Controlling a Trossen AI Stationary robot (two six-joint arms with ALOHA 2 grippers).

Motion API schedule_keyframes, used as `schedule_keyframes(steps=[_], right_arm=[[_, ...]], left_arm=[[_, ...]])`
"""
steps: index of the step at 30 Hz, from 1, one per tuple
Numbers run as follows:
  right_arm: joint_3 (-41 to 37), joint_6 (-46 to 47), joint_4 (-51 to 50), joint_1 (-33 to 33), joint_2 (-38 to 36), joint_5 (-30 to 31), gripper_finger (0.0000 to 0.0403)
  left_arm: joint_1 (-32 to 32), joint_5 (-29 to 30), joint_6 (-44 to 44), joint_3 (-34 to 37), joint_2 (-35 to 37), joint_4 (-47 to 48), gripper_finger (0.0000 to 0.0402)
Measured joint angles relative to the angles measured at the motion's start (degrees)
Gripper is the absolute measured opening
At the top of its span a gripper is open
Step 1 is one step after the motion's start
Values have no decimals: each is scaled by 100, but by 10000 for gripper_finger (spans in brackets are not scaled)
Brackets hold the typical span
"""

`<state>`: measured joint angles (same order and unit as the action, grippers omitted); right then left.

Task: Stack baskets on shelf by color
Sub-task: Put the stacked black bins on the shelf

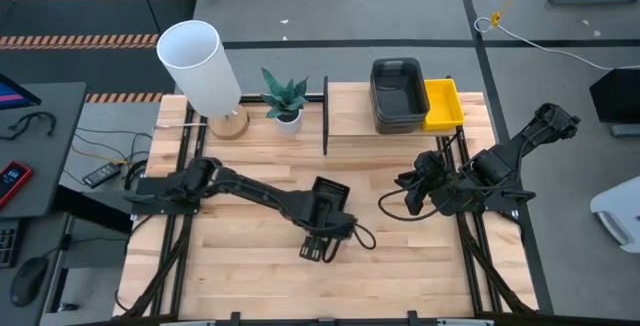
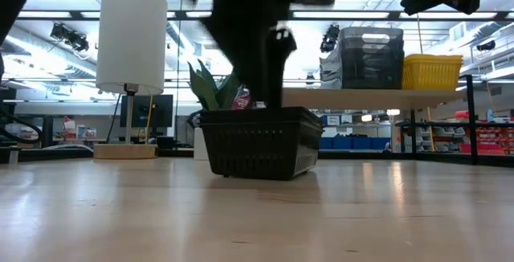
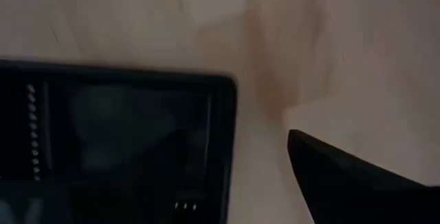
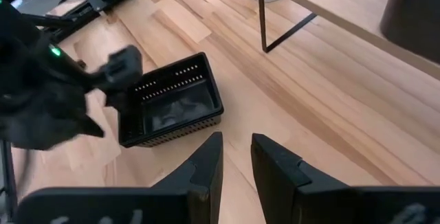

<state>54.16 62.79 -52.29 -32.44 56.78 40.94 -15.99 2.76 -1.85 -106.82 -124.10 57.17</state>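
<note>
The left gripper [image 1: 318, 249] covers most of the black mesh basket [image 2: 259, 142] beneath it from above, its fingertips in sight, while the left wrist view blurs that basket's rim and crops it.

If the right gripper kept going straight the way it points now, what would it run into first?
Probably the bare tabletop just ahead of the right gripper; the black mesh basket lies off to one side of that line, beside the left gripper. Depth is uncertain.

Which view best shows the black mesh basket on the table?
The right wrist view: the black mesh basket shows whole, walls and inside. The low view shows only a side. The high view has the left arm covering most of it. The left wrist view gives a blurred corner.
</note>
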Motion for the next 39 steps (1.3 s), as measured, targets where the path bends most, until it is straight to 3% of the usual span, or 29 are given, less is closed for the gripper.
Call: schedule_keyframes(steps=[4, 7, 16, 25, 32, 39], right_arm=[[-3, 1, 15, 1, 1, -27, 82], [-3, 0, 15, -1, -1, -43, 82], [-3, -72, 17, 1, -1, -49, 82], [-3, -176, -10, -1, -75, -9, 82], [-3, -196, -20, 0, -635, 247, 82], [-3, -305, -5, 0, -1136, 583, 82]], left_arm=[[-4, 243, 5, 144, -243, 23, 255], [7, 501, -85, 200, -389, 50, 221], [117, 741, -365, 92, -413, 41, 23], [577, 143, -778, -1528, -395, 579, 19], [963, 62, -784, -2824, -389, 1334, 19], [1213, -269, -452, -2814, -55, 1591, 19]])
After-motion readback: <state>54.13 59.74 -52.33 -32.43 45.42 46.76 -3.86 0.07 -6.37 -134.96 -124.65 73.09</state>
